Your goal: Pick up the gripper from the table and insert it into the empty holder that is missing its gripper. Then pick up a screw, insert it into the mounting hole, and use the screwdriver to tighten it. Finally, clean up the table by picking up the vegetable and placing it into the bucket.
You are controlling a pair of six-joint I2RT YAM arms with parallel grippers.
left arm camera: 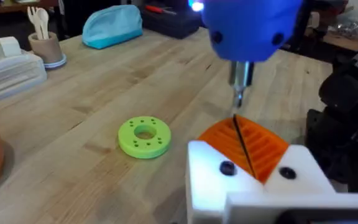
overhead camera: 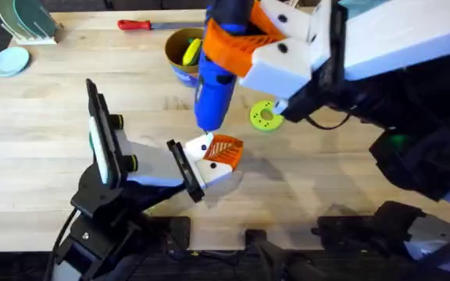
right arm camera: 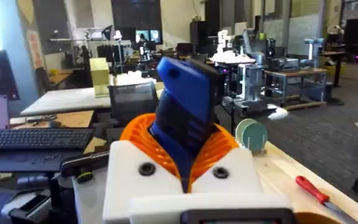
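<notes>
The light wooden table [overhead camera: 45, 156] carries a green disc [overhead camera: 266, 115] near its middle, a tan-orange bucket [overhead camera: 180, 48] with a yellow vegetable [overhead camera: 191, 53] inside near the far edge, a red-handled hand screwdriver [overhead camera: 143, 25] beside it, and a pale blue plate [overhead camera: 8, 60] at the far left.

My three cameras, all trained on one driver

From overhead I look down and forward across the table [overhead camera: 45, 179]; my left wrist sits close, facing the blue screwdriver [left arm camera: 247, 28] tip, while my right wrist views the screwdriver's rear toward the room.
</notes>
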